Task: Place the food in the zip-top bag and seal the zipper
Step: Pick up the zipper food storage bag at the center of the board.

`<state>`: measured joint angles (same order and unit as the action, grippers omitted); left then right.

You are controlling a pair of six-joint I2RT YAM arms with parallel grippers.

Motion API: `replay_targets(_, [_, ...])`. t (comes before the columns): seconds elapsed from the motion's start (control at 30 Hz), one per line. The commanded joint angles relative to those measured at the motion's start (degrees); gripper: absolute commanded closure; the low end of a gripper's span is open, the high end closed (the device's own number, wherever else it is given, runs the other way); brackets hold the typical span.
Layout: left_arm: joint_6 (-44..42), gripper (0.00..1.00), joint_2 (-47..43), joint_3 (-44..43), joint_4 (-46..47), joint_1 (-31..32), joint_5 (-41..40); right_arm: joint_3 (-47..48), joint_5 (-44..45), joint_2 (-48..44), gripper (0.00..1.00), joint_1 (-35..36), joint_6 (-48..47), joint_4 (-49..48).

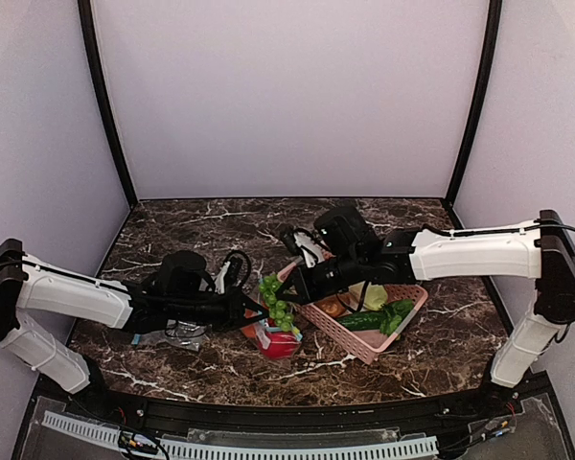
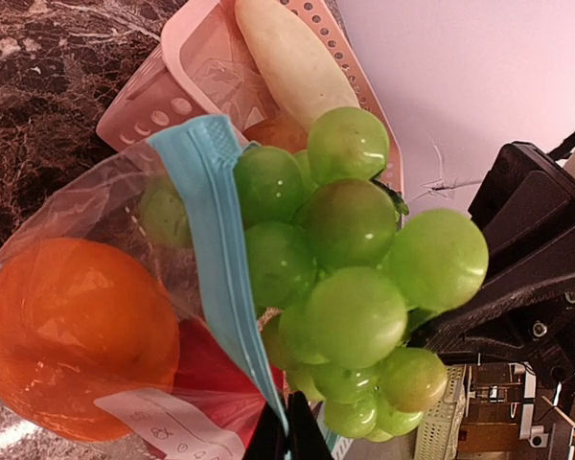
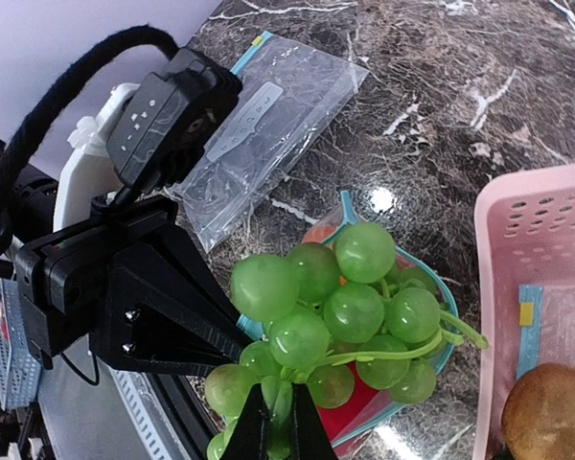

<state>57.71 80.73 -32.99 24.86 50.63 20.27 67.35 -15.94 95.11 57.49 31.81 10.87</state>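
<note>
Right gripper (image 3: 276, 426) pinches the grape bunch (image 3: 350, 311) stem, just beyond the left gripper (image 2: 287, 439) (clamped on the zipper (image 2: 218, 249)).

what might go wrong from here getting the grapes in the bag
The grapes look about as wide as the bag mouth, held only by the left tool on the blue zipper; they may snag on the rim.
The orange and red fruit already fill much of the bag, so grapes may stick out and block sealing.
The right tool pinches the grapes at one end; they may swing or slip.
</note>
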Motion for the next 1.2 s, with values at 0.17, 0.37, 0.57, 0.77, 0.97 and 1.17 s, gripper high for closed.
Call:
replay_targets(0.17, [-1.3, 0.99, 0.3, -0.4, -0.2, 0.2, 2.9, 3.5, -0.5, 3.8, 1.0, 0.4, -10.2, -0.5])
replay_targets(0.37, [-3.1, 0.99, 0.9, -1.9, -1.9, 0.1, 5.1, 2.4, 1.7, 3.9, 1.0, 0.6, -11.5, -3.7])
replay_targets(0.57, [-3.7, 0.99, 1.0, -2.7, -2.5, 0.2, 5.9, 1.5, 9.3, 4.2, 1.0, 0.7, -10.4, -4.4])
replay_targets(0.77, [-3.4, 0.99, 1.6, -3.0, -2.1, 0.2, 5.8, 2.4, 13.2, 5.6, 1.0, 2.4, -3.9, -5.1])
replay_targets(0.97, [-3.0, 0.99, 1.8, -3.2, -1.5, 0.2, 5.8, 3.7, 15.8, 8.3, 1.0, 4.6, 1.3, -5.1])
replay_targets(1.17, [-3.7, 0.99, 0.7, -3.0, -3.5, 0.1, 4.8, 5.2, 15.1, 8.3, 1.0, 4.8, 5.2, -2.5])
